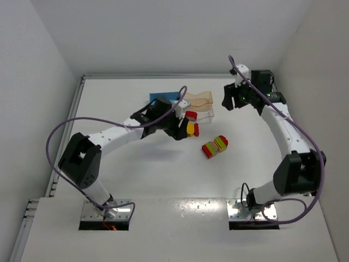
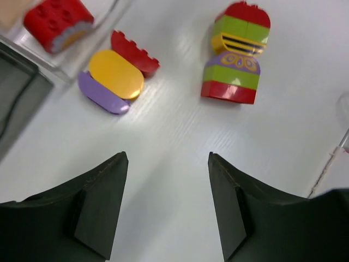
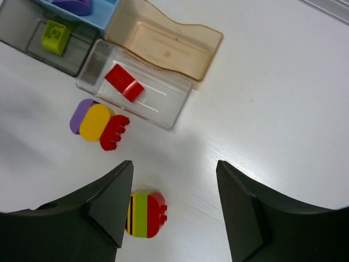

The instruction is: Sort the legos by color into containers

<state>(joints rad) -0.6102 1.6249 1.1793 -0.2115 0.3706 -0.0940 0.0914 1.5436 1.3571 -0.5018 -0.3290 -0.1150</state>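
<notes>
**Inspector:** Where do the loose legos lie, and how do they point?

**Observer:** There are two clumps on the table (image 1: 136, 180), both outside the bins. The striped clump (image 2: 235, 54) lies on its side. Seen from above, its long axis runs diagonally from near-left to far-right, with red at both ends. The small clump (image 2: 117, 73) sits just beside the clear bin (image 3: 169, 106). It shows purple, yellow and red in a row, and the red studs face away from the purple end.

**Inspector:** And the bins?

**Observer:** Four, joined in a block. Only the right wrist view shows inside them all:
- one purple brick (image 3: 73, 5) in the blue bin (image 3: 106, 11)
- one lime brick (image 3: 54, 35) in the dark grey bin (image 3: 22, 27)
- one red brick (image 3: 124, 83) in the clear bin

The peach bin (image 3: 163, 43) adjoins them. From above, the left arm (image 1: 114, 134) covers the grey bin.

**Inspector:** Grippers?

**Observer:** The left gripper (image 2: 168, 158) is near the small clump, fingers spread with nothing between them. The right gripper (image 3: 174, 166) is over the far right of the table, apart from both clumps. Its fingers are also parted and hold nothing.
</notes>
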